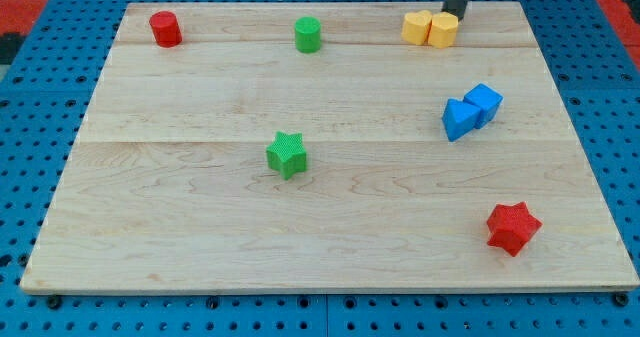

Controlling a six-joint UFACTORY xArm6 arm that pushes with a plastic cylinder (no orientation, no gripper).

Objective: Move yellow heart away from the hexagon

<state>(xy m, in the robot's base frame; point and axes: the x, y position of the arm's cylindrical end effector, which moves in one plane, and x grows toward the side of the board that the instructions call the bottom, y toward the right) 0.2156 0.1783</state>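
Two yellow blocks sit touching near the view's top right of the wooden board (200, 217). The left one (417, 27) looks like the yellow heart. The right one (443, 31) looks like the yellow hexagon, though the shapes are hard to tell apart. My tip (455, 17) comes down from the view's top edge and rests against the upper right side of the right yellow block.
A red cylinder (165, 28) sits at the top left and a green cylinder (308, 34) at the top middle. A green star (287, 154) lies near the centre. Two touching blue blocks (470, 111) sit at the right. A red star (513, 227) lies at the bottom right.
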